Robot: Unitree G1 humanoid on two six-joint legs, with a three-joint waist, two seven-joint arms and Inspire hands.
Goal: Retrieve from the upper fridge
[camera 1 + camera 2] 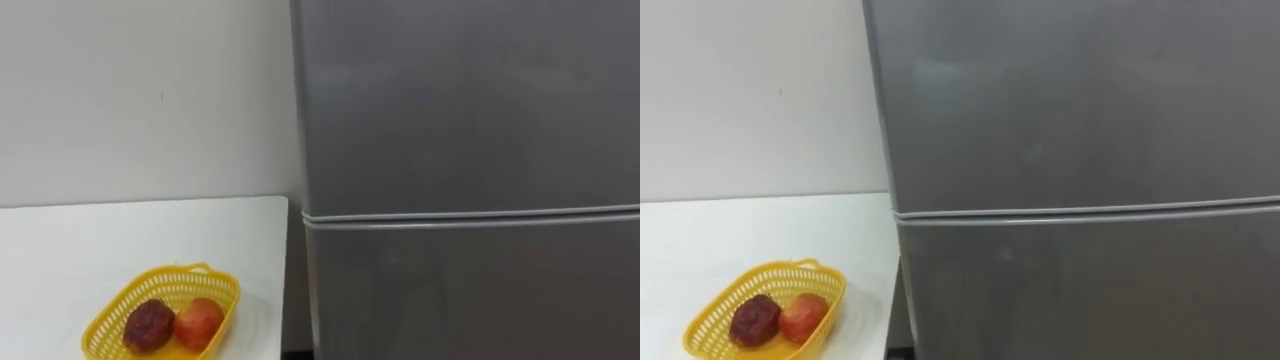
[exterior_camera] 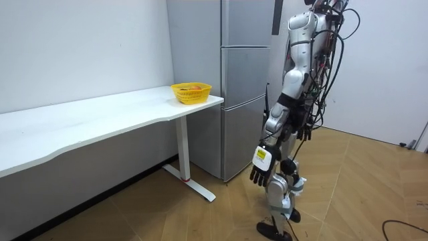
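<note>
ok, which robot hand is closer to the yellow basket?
Left. The left robot hand hangs low by the thigh, on the body's basket side, below the yellow basket on the table. The right robot hand hangs at the hip on the body's far side.

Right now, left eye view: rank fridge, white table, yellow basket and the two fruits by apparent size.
1. fridge
2. white table, cut off by the picture's edge
3. yellow basket
4. dark red fruit and red-orange fruit: they look about alike, so not ranked.
</note>
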